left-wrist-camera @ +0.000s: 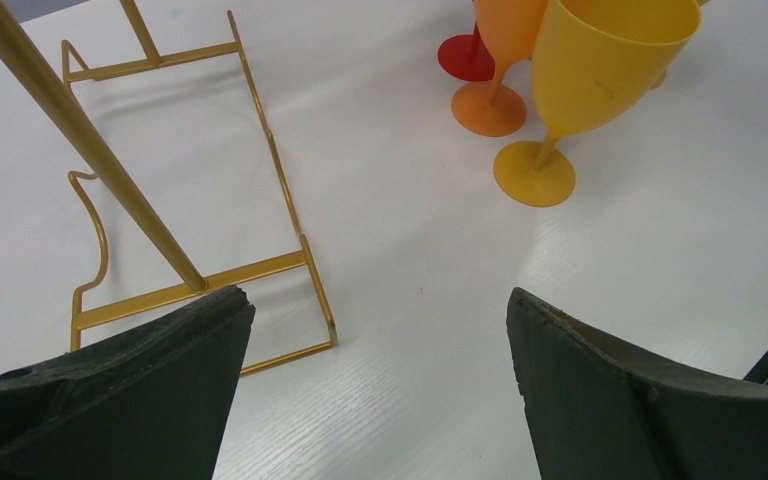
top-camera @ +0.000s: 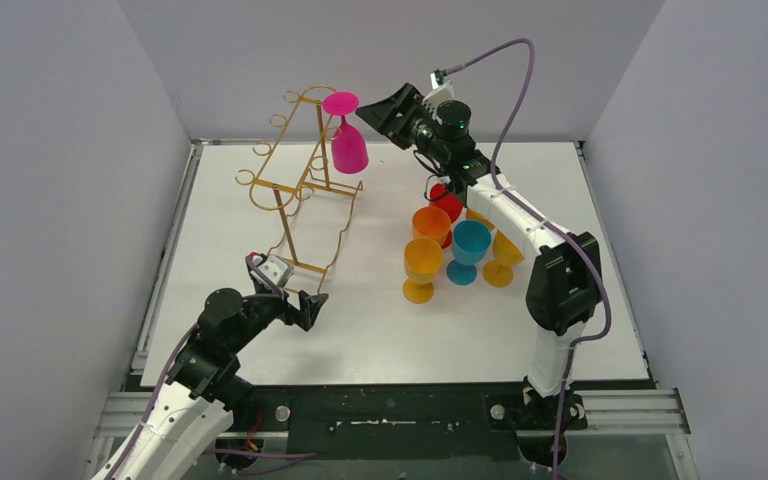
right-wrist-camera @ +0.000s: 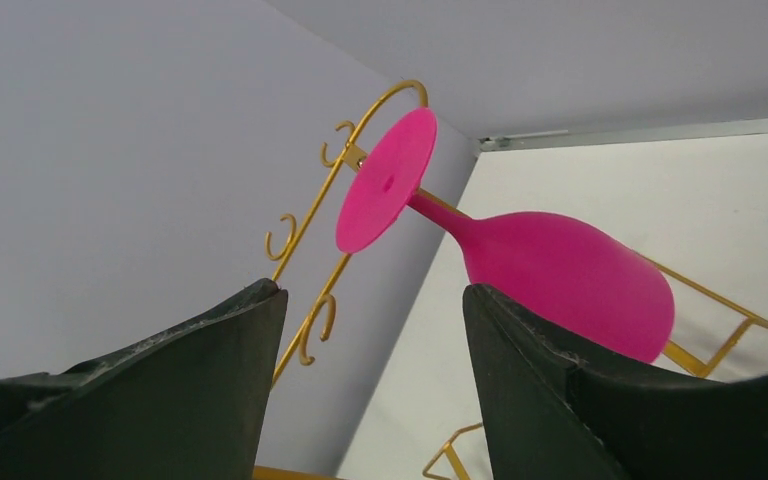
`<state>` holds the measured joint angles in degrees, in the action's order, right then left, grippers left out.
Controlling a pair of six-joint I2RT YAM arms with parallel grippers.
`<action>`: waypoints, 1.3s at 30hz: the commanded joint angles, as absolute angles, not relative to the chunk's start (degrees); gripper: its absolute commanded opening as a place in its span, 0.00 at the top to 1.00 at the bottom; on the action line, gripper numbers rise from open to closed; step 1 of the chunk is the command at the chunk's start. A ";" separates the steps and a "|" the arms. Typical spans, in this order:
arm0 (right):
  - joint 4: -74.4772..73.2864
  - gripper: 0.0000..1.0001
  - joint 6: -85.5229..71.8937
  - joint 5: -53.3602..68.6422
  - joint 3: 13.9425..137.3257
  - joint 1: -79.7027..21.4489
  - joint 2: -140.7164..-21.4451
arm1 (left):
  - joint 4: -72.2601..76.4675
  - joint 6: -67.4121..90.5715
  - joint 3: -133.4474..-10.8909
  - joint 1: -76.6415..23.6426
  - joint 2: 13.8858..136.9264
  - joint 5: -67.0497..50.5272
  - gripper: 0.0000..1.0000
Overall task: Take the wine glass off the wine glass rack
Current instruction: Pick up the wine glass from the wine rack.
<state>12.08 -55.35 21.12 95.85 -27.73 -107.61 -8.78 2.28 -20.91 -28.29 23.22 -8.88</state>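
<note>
The gold wire wine glass rack (top-camera: 298, 186) stands at the back left of the table. A pink wine glass (top-camera: 349, 148) hangs upside down from its top arm, its round foot (top-camera: 340, 103) uppermost. My right gripper (top-camera: 368, 110) is raised just right of that foot, open and holding nothing. In the right wrist view the wine glass (right-wrist-camera: 560, 265) lies ahead of the right gripper (right-wrist-camera: 372, 292), beyond its fingertips. My left gripper (top-camera: 295, 290) is open wide and low by the rack's near end. In the left wrist view the rack base (left-wrist-camera: 280, 190) lies just past the left gripper (left-wrist-camera: 378, 295).
Several coloured glasses stand upright right of the rack: orange (top-camera: 430, 228), yellow (top-camera: 422, 266), blue (top-camera: 470, 248), red (top-camera: 447, 203) and another yellow (top-camera: 503, 256). Grey walls enclose the table on three sides. The rack's slanted post (left-wrist-camera: 80, 130) crosses the left wrist view.
</note>
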 commanded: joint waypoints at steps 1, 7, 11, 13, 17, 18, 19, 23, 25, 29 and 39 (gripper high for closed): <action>18.78 0.34 -60.47 21.25 102.52 -28.23 -110.65 | -6.70 1.17 -22.24 -28.30 23.10 -9.57 0.03; 16.35 0.42 -60.91 20.39 111.55 -28.52 -116.91 | -6.89 0.53 -22.39 -28.21 23.69 -8.35 0.03; 14.47 0.48 -61.06 20.16 114.88 -28.79 -120.09 | -6.95 0.35 -22.59 -28.21 24.53 -8.75 0.03; 14.08 0.53 -60.91 19.56 115.17 -28.91 -120.52 | -6.93 0.35 -22.67 -28.21 24.82 -8.91 0.03; 13.23 0.54 -59.30 18.82 115.57 -29.12 -120.67 | -6.78 0.44 -22.59 -28.21 25.10 -9.43 0.03; 13.19 0.54 -59.32 18.74 115.64 -29.15 -120.72 | -6.68 0.44 -22.59 -28.21 25.20 -9.55 0.03; 13.18 0.55 -59.18 18.77 115.78 -29.18 -120.87 | -6.73 0.54 -22.59 -28.21 25.30 -9.62 0.03; 11.55 0.64 -57.52 18.63 117.66 -29.22 -121.37 | -6.53 0.65 -22.59 -28.21 25.56 -9.91 0.03; 11.28 0.70 -55.97 18.78 118.28 -29.45 -121.37 | -6.36 0.85 -22.54 -28.21 25.58 -10.49 0.05; 7.26 0.79 -53.65 17.84 120.43 -29.77 -121.94 | -5.46 1.44 -22.31 -28.21 26.04 -13.39 0.07; 4.81 0.90 -52.29 15.73 120.77 -29.96 -121.06 | -5.11 1.83 -22.48 -28.21 27.19 -13.97 0.07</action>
